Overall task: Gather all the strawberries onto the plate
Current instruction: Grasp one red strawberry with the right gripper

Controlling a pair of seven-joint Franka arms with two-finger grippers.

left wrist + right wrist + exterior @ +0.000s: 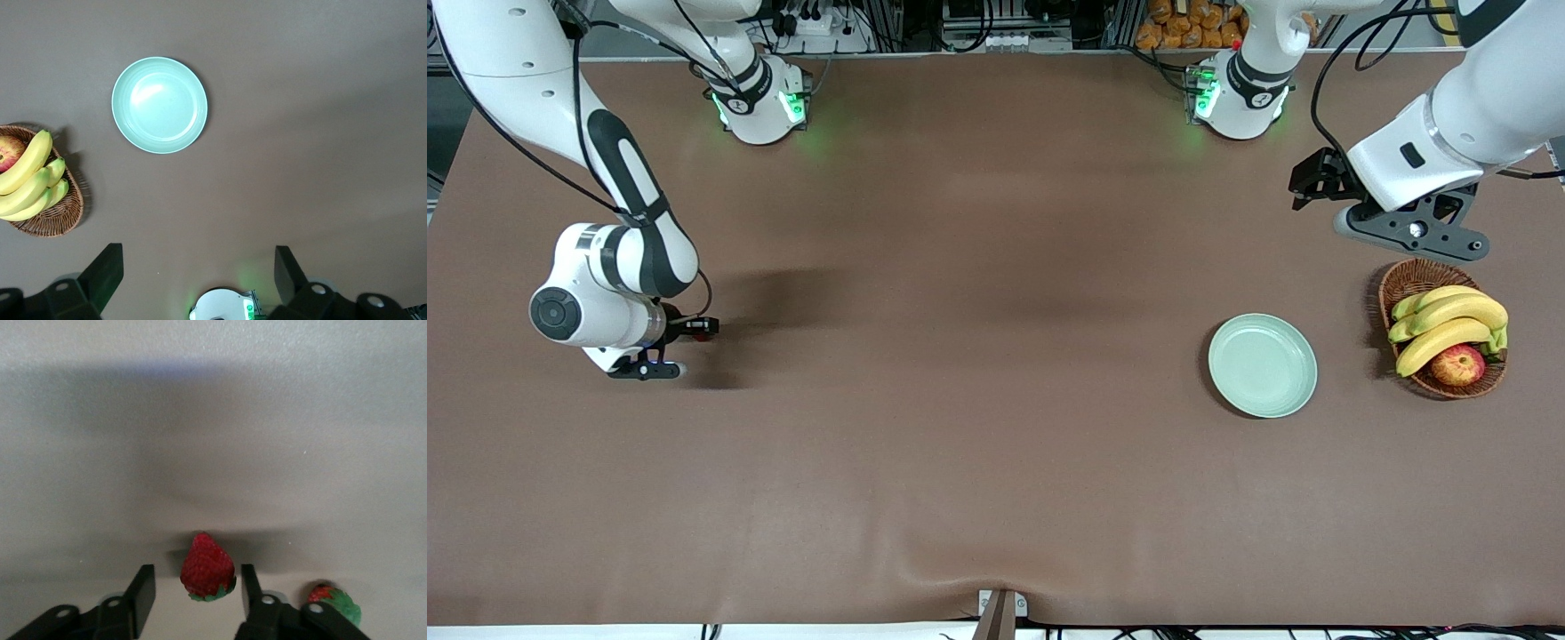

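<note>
Low over the table at the right arm's end, my right gripper stands open. A red strawberry with a green top lies on the cloth between its fingers, with a gap on each side. A second strawberry lies beside it, outside one finger and partly hidden by the hand. In the front view the hand covers the strawberries. The pale mint-green plate sits bare toward the left arm's end. My left gripper waits open, high above the table beside the basket.
A brown wicker basket with bananas and a red-yellow apple stands beside the plate at the left arm's end. Brown cloth covers the table between the right gripper and the plate.
</note>
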